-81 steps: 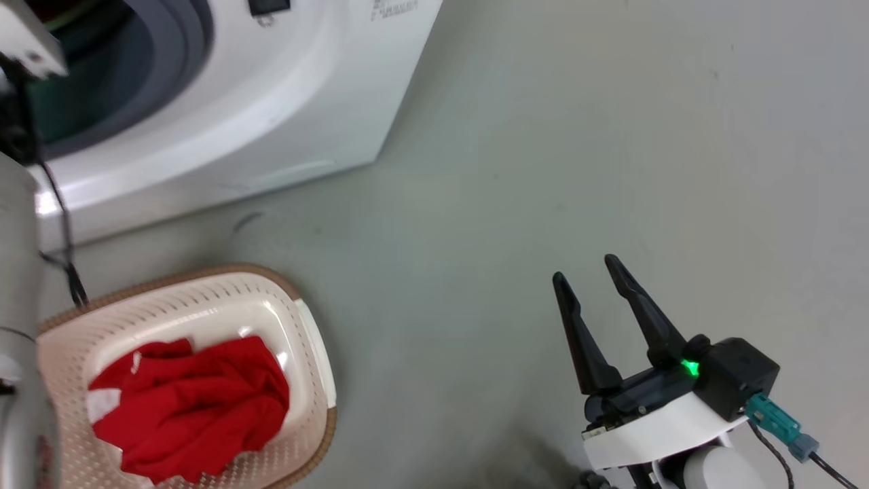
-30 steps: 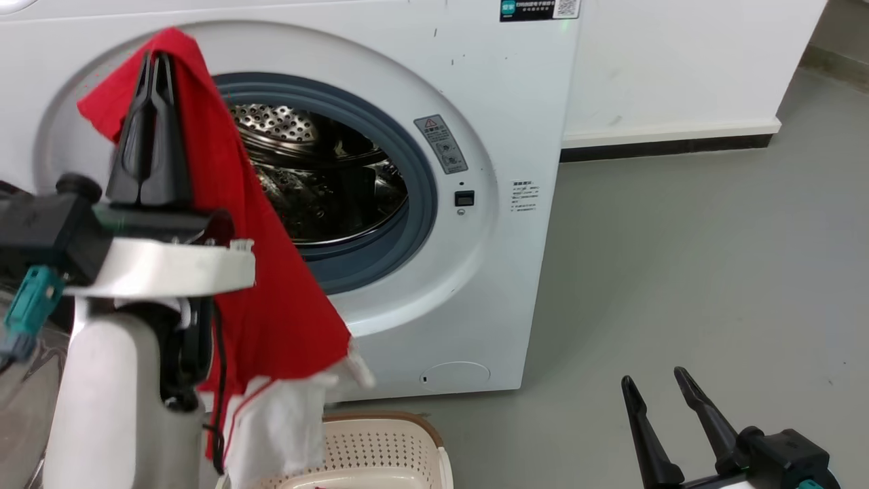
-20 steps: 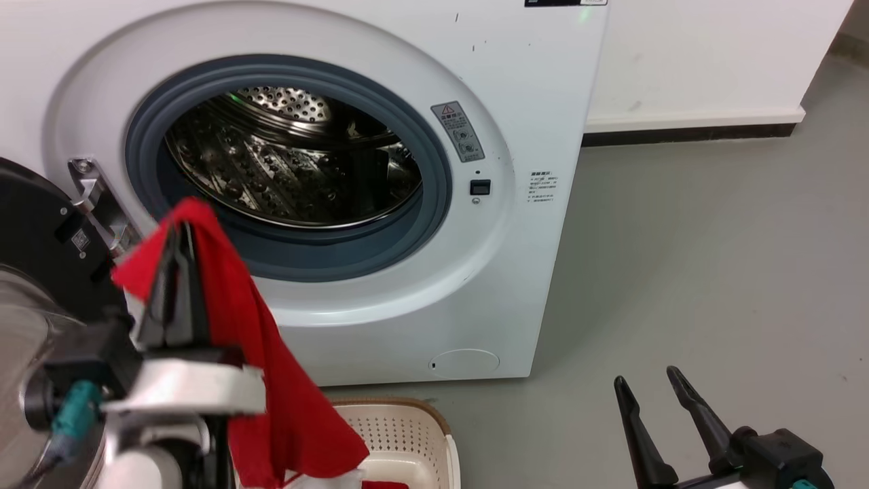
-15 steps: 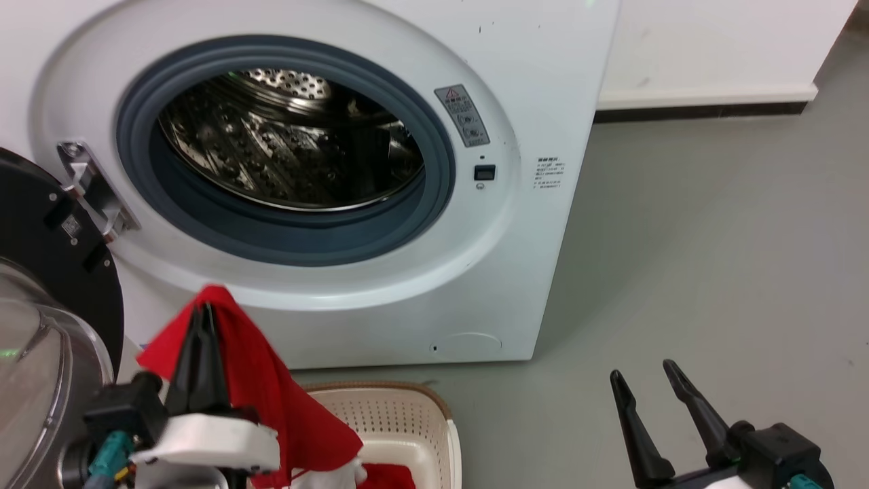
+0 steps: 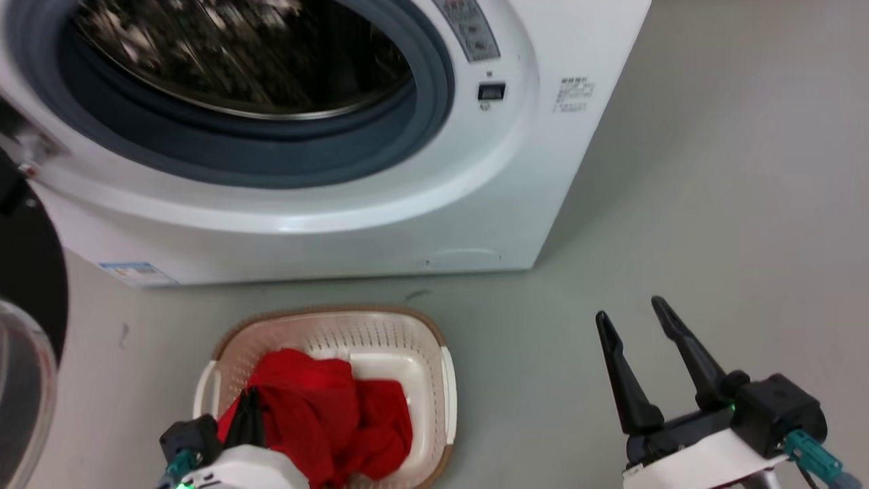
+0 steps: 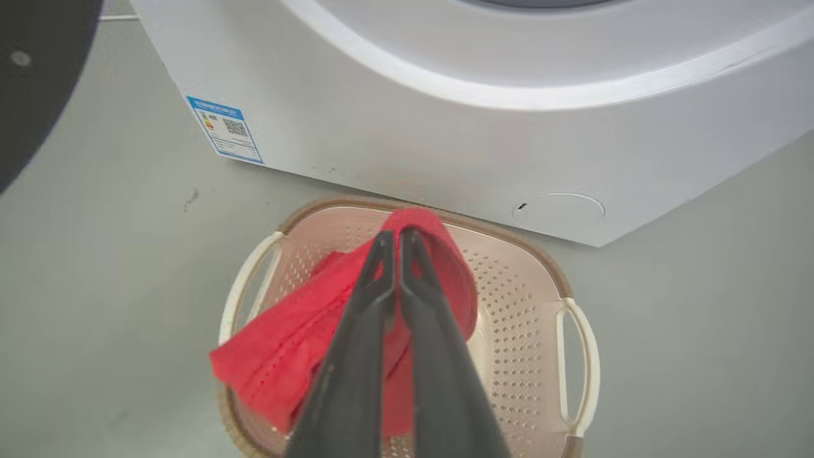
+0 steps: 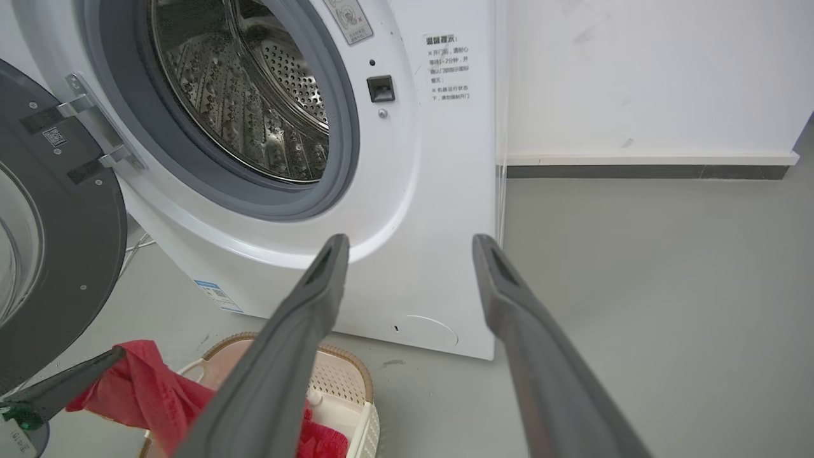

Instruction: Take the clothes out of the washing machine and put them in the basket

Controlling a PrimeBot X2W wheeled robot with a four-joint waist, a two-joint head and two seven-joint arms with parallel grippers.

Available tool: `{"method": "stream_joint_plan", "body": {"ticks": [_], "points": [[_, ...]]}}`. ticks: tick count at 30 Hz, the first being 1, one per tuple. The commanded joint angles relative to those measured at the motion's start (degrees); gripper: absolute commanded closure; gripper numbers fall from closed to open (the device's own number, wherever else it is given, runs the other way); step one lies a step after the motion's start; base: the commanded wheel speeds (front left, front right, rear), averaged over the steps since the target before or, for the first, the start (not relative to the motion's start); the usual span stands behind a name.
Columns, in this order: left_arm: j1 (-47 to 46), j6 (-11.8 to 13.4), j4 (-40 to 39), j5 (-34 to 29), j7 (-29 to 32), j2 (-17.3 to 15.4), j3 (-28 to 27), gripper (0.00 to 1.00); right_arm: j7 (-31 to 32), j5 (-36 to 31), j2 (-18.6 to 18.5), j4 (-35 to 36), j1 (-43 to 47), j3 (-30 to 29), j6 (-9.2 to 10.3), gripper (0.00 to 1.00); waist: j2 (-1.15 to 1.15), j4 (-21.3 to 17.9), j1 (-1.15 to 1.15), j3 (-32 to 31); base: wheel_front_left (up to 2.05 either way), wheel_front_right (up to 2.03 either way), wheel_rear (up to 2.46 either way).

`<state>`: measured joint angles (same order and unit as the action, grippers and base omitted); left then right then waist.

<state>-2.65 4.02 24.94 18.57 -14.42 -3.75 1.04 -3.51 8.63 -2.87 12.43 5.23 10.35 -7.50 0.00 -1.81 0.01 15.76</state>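
Note:
The washing machine [image 5: 407, 224] stands with its door open, and its steel drum [image 7: 254, 108] has no fabric in sight. On the floor in front sits the cream basket [image 5: 326, 314] with red clothes [image 5: 319, 414] heaped in it. My left gripper [image 5: 250, 395] hangs low over the basket's near left side, shut on a fold of a red garment [image 6: 439, 254] that trails down into the basket [image 6: 528, 305]. My right gripper [image 5: 630, 309] stays open and holds nothing, off to the right above bare floor.
The black-rimmed porthole door [image 7: 57, 254] is swung open on the left, close beside the basket. Grey floor [image 5: 713, 204] stretches to the right of the machine. A white wall with a dark skirting strip [image 7: 636, 170] runs behind.
The head camera has tilted down. My left gripper has come down from the drum opening to just over the basket, carrying the red garment with it. The right gripper stays open.

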Motion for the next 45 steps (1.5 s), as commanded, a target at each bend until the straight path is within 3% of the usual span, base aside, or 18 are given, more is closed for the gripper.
{"method": "stream_joint_plan", "body": {"ticks": [1, 14, 26, 27, 28, 29, 36, 45], "points": [[-3.1, -0.2, 3.9, 0.4, -0.6, 0.0, -0.5, 1.00, -0.4, -0.2, 0.0, 0.1, -1.7, 0.2, 0.02, 0.00, 0.00, -1.7, -0.01, 6.1, 0.00, 0.00, 0.00], [-18.6, 0.1, 23.5, -1.9, -0.8, 0.3, -5.9, 1.00, -2.2, -0.6, 0.0, -0.4, -8.3, 1.2, 0.02, 0.00, 0.00, -6.6, -0.01, 21.5, 0.00, 0.00, 0.00], [-25.7, 0.3, 36.2, -1.2, -0.8, -0.8, -9.9, 1.00, -3.6, -0.2, 0.0, -2.4, -10.6, 1.9, 0.02, 0.00, 0.00, -8.3, -0.01, 24.6, 0.00, 0.00, 0.00], [-25.8, 0.2, 36.7, -1.2, -0.8, -0.8, -10.1, 0.60, -3.6, -0.2, 0.0, -2.7, -10.7, 1.8, 0.02, 0.00, 0.00, -8.3, -0.01, 24.0, 0.00, 0.00, 0.00], [-25.5, 0.2, 37.3, -1.0, -0.8, -0.8, -10.4, 0.44, -3.6, -0.4, 0.0, -3.1, -10.8, 1.7, 0.02, 0.00, 0.00, -8.2, -0.01, 23.2, 0.00, 0.00, 0.00], [-25.1, 0.1, 37.9, -0.9, -0.8, -0.7, -10.7, 0.00, -3.9, -0.3, 0.0, -3.3, -10.8, 1.8, 0.02, 0.00, 0.00, -8.1, -0.01, 22.2, 0.00, 0.00, 0.00], [-19.0, -2.0, 38.4, -0.6, -0.8, 0.2, -11.7, 0.00, -3.8, -0.3, 0.0, -5.9, -8.1, 1.0, 0.02, 0.00, 0.00, -6.2, -0.01, 9.6, 0.00, 0.00, 0.00], [-9.6, -4.3, 28.7, -2.7, -0.8, 0.8, -11.3, 0.00, -1.7, -1.4, 0.0, -5.3, -3.0, -2.0, 0.02, 0.00, 0.00, -3.8, -0.01, -4.2, 0.00, 0.00, 0.00]]}}
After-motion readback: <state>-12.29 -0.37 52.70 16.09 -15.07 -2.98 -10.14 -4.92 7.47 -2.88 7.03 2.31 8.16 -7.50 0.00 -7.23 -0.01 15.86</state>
